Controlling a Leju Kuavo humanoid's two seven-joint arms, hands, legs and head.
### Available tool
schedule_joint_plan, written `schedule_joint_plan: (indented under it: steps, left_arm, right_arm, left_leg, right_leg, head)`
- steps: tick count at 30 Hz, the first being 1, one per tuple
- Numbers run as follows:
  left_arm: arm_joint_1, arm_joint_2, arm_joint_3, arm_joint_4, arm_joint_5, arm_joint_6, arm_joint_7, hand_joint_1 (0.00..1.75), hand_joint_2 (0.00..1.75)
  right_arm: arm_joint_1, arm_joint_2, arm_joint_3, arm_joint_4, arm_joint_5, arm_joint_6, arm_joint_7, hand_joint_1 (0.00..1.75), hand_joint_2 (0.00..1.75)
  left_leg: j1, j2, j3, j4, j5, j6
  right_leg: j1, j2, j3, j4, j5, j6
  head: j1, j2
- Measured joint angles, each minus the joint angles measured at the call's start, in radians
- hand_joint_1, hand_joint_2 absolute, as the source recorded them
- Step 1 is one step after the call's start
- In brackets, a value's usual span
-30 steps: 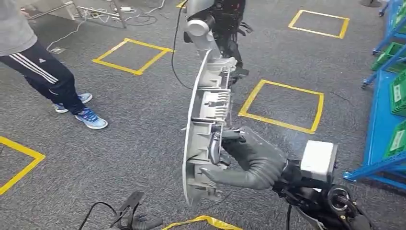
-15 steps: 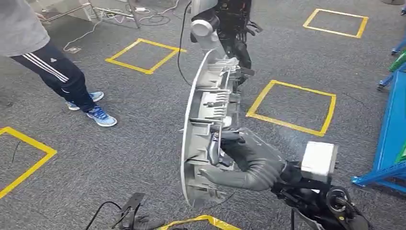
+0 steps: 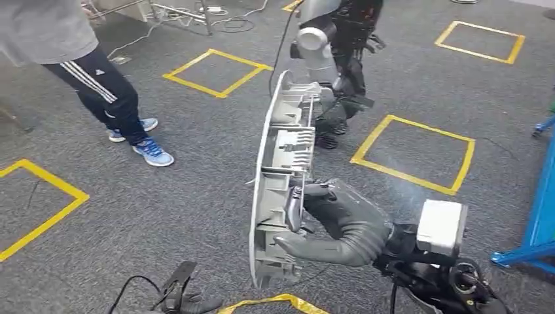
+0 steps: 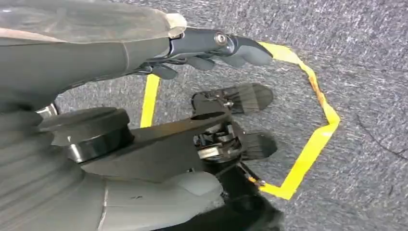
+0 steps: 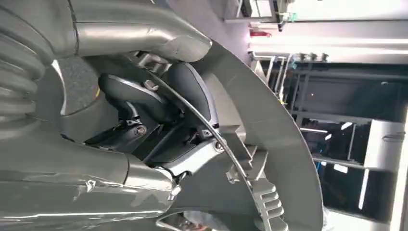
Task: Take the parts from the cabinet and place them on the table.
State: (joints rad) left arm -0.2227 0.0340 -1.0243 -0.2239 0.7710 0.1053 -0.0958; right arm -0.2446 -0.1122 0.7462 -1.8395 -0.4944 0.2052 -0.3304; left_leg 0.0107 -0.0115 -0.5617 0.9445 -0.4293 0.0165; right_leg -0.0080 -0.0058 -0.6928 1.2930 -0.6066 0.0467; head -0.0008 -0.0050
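Above the grey carpet, the right hand (image 3: 314, 219) gripped the long grey part (image 3: 280, 176), upright in front of the robot. The left hand (image 4: 211, 50) hung with nothing in it. Judged mid-carry: next, reaching the bench and lowering the part flat.

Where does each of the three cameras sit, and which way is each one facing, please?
Head view: high on the body, looking down at grey carpet with yellow tape squares; right hand grips the grey part; a person stands left.
Left wrist view: behind the left hand, facing the floor.
Right wrist view: behind the right hand, facing the part and shelving.
Shared: head and right wrist views show the held part.
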Motion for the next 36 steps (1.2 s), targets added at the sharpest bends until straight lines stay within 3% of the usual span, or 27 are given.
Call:
schedule_joint_plan:
  steps: [1,2,4,5,8,9,10,11,12,14,15,16,17,18,20,21,22,25,26,27,29,30,31,32,33,35,36]
  left_arm:
    - [0.001,0.000,0.000,0.000,0.000,0.000,0.000,0.00,1.75]
    - [0.001,0.000,0.000,0.000,0.000,0.000,0.000,0.00,1.75]
    - [0.000,-0.003,0.000,0.000,0.000,0.000,0.000,0.00,1.75]
    - [0.000,-0.005,0.000,0.000,0.000,0.000,0.000,0.00,1.75]
    - [0.003,-0.007,0.000,0.000,0.005,0.000,0.000,0.00,1.75]
    - [0.005,-0.007,0.000,0.000,0.006,0.000,0.000,0.00,1.75]
    - [0.005,-0.007,0.000,0.000,0.006,0.000,0.000,0.00,1.75]
    - [0.005,-0.006,0.000,0.000,0.007,0.000,-0.001,0.00,1.75]
    - [0.005,-0.007,0.000,0.000,0.007,0.000,-0.002,0.00,1.75]
    - [0.005,-0.007,0.000,0.000,0.008,0.000,-0.004,0.00,1.75]
    - [0.007,-0.007,0.000,0.000,0.008,0.000,-0.005,0.00,1.75]
    - [0.008,-0.007,0.000,0.000,0.008,-0.001,-0.006,0.00,1.75]
    - [0.010,-0.006,0.000,0.000,0.008,-0.001,-0.007,0.00,1.75]
    - [0.010,-0.006,0.000,0.000,0.008,-0.002,-0.008,0.00,1.75]
    - [0.007,-0.003,0.000,0.000,0.006,-0.008,-0.008,0.00,1.75]
    - [0.004,-0.003,0.000,0.000,0.005,-0.009,-0.008,0.00,1.75]
    - [0.003,-0.003,0.000,0.000,0.005,-0.010,-0.008,0.00,1.75]
    - [0.003,-0.002,0.000,0.000,0.004,-0.012,-0.008,0.00,1.75]
    - [0.003,-0.002,0.000,0.000,0.004,-0.013,-0.008,0.00,1.75]
    - [0.002,-0.002,0.000,0.000,0.004,-0.013,-0.008,0.00,1.75]
    - [0.002,-0.004,0.000,0.000,0.004,-0.015,-0.008,0.00,1.75]
    - [0.003,-0.004,0.000,0.000,0.004,-0.016,-0.008,0.00,1.75]
    - [0.003,-0.004,0.000,0.000,0.004,-0.016,-0.008,0.00,1.75]
    - [0.003,-0.003,0.000,0.000,0.004,-0.016,-0.008,0.00,1.75]
    - [0.003,-0.003,0.000,0.000,0.004,-0.016,-0.008,0.00,1.75]
    - [0.003,-0.005,0.000,0.000,0.004,-0.016,-0.008,0.00,1.75]
    - [0.003,-0.006,0.000,0.000,0.004,-0.016,-0.008,0.00,1.75]
  right_arm:
    - [0.001,0.000,0.000,0.000,0.000,0.002,0.000,1.75,1.75]
    - [0.001,0.000,0.000,0.000,0.000,0.003,0.000,1.75,1.75]
    - [0.000,0.000,0.000,0.000,0.000,0.006,0.000,1.75,1.75]
    - [0.000,0.000,0.000,0.000,0.000,0.006,-0.001,1.75,1.75]
    - [-0.001,0.000,0.001,0.000,-0.001,0.009,-0.001,1.75,1.75]
    - [-0.002,0.000,0.001,0.000,-0.002,0.009,0.000,1.75,1.75]
    - [-0.005,0.000,0.002,0.000,-0.005,0.009,0.001,1.75,1.75]
    - [-0.009,0.000,0.003,0.000,-0.009,0.009,0.003,1.75,1.75]
    - [-0.013,0.000,0.003,0.000,-0.014,0.009,0.003,1.75,1.75]
    - [-0.017,0.000,0.005,0.002,-0.019,0.009,0.006,1.75,1.75]
    - [-0.017,0.000,0.005,0.004,-0.019,0.009,0.006,1.75,1.75]
    - [-0.018,0.000,0.006,0.006,-0.019,0.009,0.007,1.75,1.75]
    - [-0.020,0.000,0.007,0.008,-0.022,0.009,0.008,1.75,1.75]
    - [-0.023,0.000,0.009,0.010,-0.026,0.008,0.009,1.75,1.75]
    - [-0.032,0.000,0.012,0.013,-0.037,0.008,0.012,1.75,1.75]
    - [-0.035,0.000,0.013,0.016,-0.041,0.008,0.014,1.75,1.75]
    - [-0.038,0.000,0.014,0.018,-0.043,0.008,0.015,1.75,1.75]
    - [-0.038,0.000,0.020,0.028,-0.050,0.009,0.015,1.75,1.75]
    - [-0.037,0.000,0.020,0.030,-0.050,0.011,0.015,1.75,1.75]
    - [-0.038,0.000,0.020,0.031,-0.050,0.013,0.014,1.75,1.75]
    - [-0.037,0.000,0.021,0.032,-0.050,0.013,0.014,1.75,1.75]
    - [-0.037,0.000,0.024,0.035,-0.050,0.014,0.014,1.75,1.75]
    - [-0.036,0.000,0.026,0.037,-0.050,0.014,0.014,1.75,1.75]
    - [-0.034,0.000,0.027,0.040,-0.050,0.014,0.014,1.75,1.75]
    - [-0.034,0.000,0.027,0.040,-0.050,0.015,0.015,1.75,1.75]
    - [-0.035,0.000,0.027,0.040,-0.050,0.023,0.015,1.75,1.75]
    - [-0.035,0.000,0.027,0.040,-0.050,0.026,0.015,1.75,1.75]
  left_leg:
    - [0.000,-0.005,0.001,0.000,0.000,0.000]
    - [0.000,-0.011,0.002,0.000,0.000,0.000]
    - [0.000,-0.023,0.006,0.001,-0.001,-0.001]
    - [0.001,-0.027,0.004,0.000,-0.001,-0.003]
    - [-0.001,-0.037,-0.008,0.001,0.006,-0.018]
    - [0.001,-0.040,-0.007,-0.003,0.008,-0.024]
    - [-0.003,-0.041,-0.009,0.001,0.002,-0.030]
    - [-0.002,-0.022,-0.021,0.029,-0.021,-0.033]
    - [-0.001,-0.010,-0.051,0.093,-0.059,-0.036]
    - [0.000,-0.006,-0.131,0.262,-0.133,-0.042]
    - [0.000,-0.006,-0.162,0.325,-0.151,-0.044]
    - [0.000,-0.004,-0.172,0.344,-0.147,-0.045]
    - [0.001,-0.001,-0.153,0.305,-0.116,-0.046]
    - [0.002,0.004,-0.113,0.224,-0.074,-0.045]
    - [0.003,0.025,-0.011,0.035,0.001,-0.040]
    - [-0.003,0.040,0.004,0.003,-0.009,-0.034]
    - [-0.005,0.027,-0.002,0.003,-0.004,-0.028]
    - [-0.006,0.015,-0.004,0.004,-0.002,-0.015]
    - [0.001,0.014,-0.001,-0.002,0.001,-0.010]
    - [0.002,0.009,-0.001,-0.002,0.002,-0.007]
    - [0.002,0.004,-0.002,-0.001,0.002,-0.003]
    - [0.001,0.001,-0.002,-0.001,0.002,-0.002]
    - [0.001,-0.002,-0.002,-0.001,0.002,-0.002]
    - [0.001,-0.008,-0.001,-0.001,0.001,-0.003]
    - [0.001,-0.014,0.000,-0.001,0.001,-0.003]
    - [0.001,-0.026,0.005,-0.001,0.000,-0.004]
    - [0.003,-0.031,0.005,-0.001,-0.001,-0.007]
  right_leg:
    - [0.000,0.001,0.002,-0.008,0.017,-0.001]
    - [0.000,0.002,0.026,-0.060,0.052,-0.004]
    - [0.000,0.015,0.120,-0.253,0.150,-0.014]
    - [-0.001,0.038,0.149,-0.322,0.159,-0.019]
    - [0.006,0.033,0.152,-0.337,0.156,-0.023]
    - [0.008,0.031,0.152,-0.339,0.158,-0.029]
    - [-0.005,0.023,0.159,-0.354,0.166,-0.039]
    - [-0.001,0.018,0.161,-0.357,0.169,-0.043]
    - [-0.001,0.014,0.159,-0.358,0.170,-0.049]
    - [0.002,0.002,0.157,-0.357,0.170,-0.051]
    - [0.002,-0.004,0.156,-0.357,0.170,-0.051]
    - [0.002,-0.008,0.156,-0.357,0.170,-0.051]
    - [0.002,-0.013,0.156,-0.356,0.170,-0.051]
    - [0.002,-0.016,0.157,-0.355,0.170,-0.050]
    - [0.002,-0.021,0.158,-0.349,0.165,-0.044]
    - [0.012,-0.023,0.153,-0.342,0.160,-0.037]
    - [0.011,-0.024,0.152,-0.342,0.160,-0.035]
    - [0.009,-0.033,0.154,-0.343,0.159,-0.020]
    - [0.004,-0.024,0.150,-0.330,0.147,-0.013]
    - [0.003,-0.010,0.131,-0.284,0.114,-0.007]
    - [0.001,-0.001,0.051,-0.108,0.028,0.000]
    - [0.001,-0.001,0.015,-0.032,0.002,0.002]
    - [0.001,0.000,-0.007,0.010,-0.004,0.002]
    - [0.001,0.001,-0.006,0.002,0.012,0.000]
    - [0.001,0.002,0.019,-0.056,0.052,-0.003]
    - [0.001,0.012,0.107,-0.240,0.147,-0.012]
    - [0.001,0.035,0.144,-0.326,0.164,-0.019]
  head:
    - [0.001,0.000]
    - [0.002,0.000]
    - [0.004,0.000]
    - [0.005,0.000]
    - [0.005,0.000]
    - [0.005,0.000]
    - [0.001,0.000]
    - [0.001,0.000]
    - [-0.009,0.000]
    - [-0.016,0.000]
    - [-0.017,0.000]
    - [-0.019,0.000]
    - [-0.022,0.000]
    - [-0.026,0.000]
    - [-0.032,0.000]
    - [-0.037,0.000]
    - [-0.033,0.000]
    - [-0.025,0.000]
    - [-0.026,0.000]
    - [-0.019,0.000]
    - [-0.005,0.000]
    - [-0.002,0.000]
    - [0.000,0.000]
    - [0.001,0.000]
    - [0.002,0.000]
    - [0.005,0.000]
    - [0.006,0.000]
